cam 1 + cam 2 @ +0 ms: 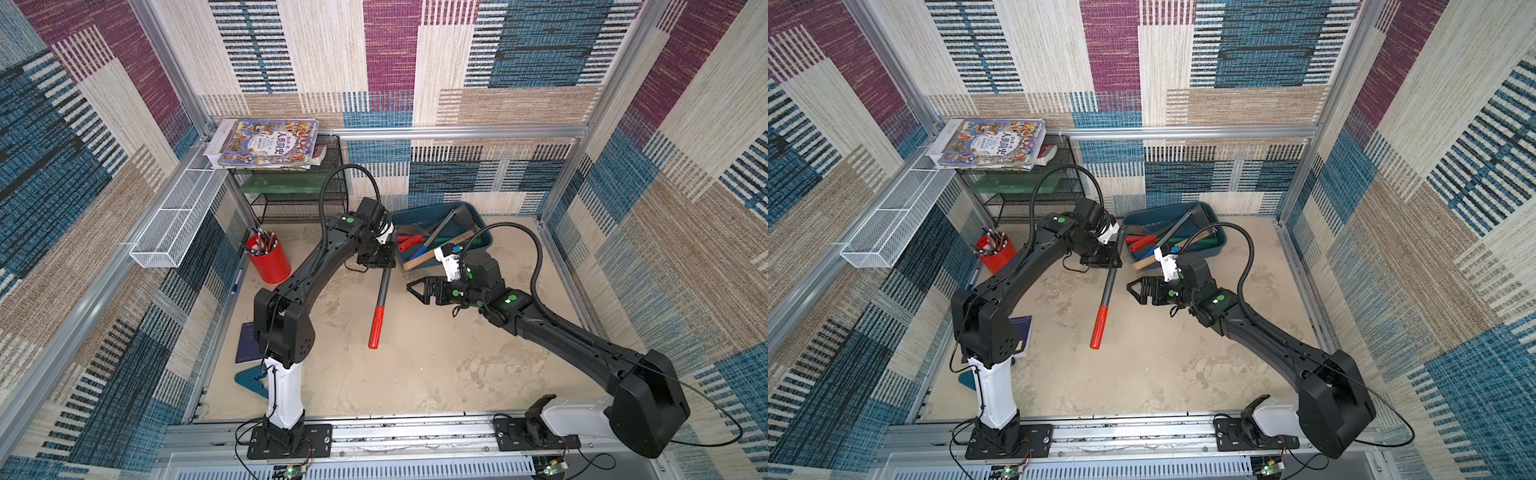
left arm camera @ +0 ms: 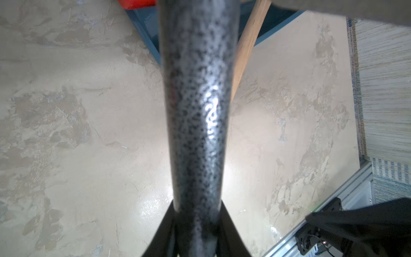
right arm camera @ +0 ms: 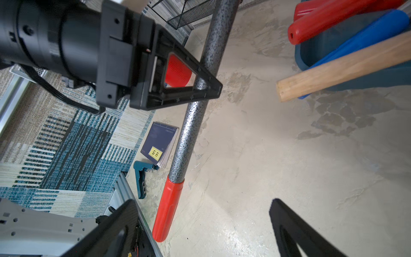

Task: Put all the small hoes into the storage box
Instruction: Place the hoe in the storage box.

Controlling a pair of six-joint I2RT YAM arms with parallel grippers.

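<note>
Biggest thing first: the surface (image 1: 436,365) was a beige, blotchy, plaster-looking slab with a slight sheen. At the back sat the storage box (image 1: 419,216), a shallow dark-teal plastic tub with rounded corners. It was already stuffed with a wooden handle (image 1: 440,249), a blue handle (image 3: 367,37) and a couple of glossy red grips (image 3: 329,22) poking over the rim.

The small hoe (image 1: 381,299) wasn't in there. It hung tilted just outside the box's near corner, a round speckled grey metal shaft ending in a smooth red plastic grip. Its head was hidden behind the wrist.

The left gripper (image 3: 200,89) had its black triangular fingers (image 2: 162,233) clamped tight on the shaft's upper part. The right gripper (image 1: 415,291) sat near the shaft, not touching it, fingers (image 3: 295,229) spread wide and holding nothing.
</note>
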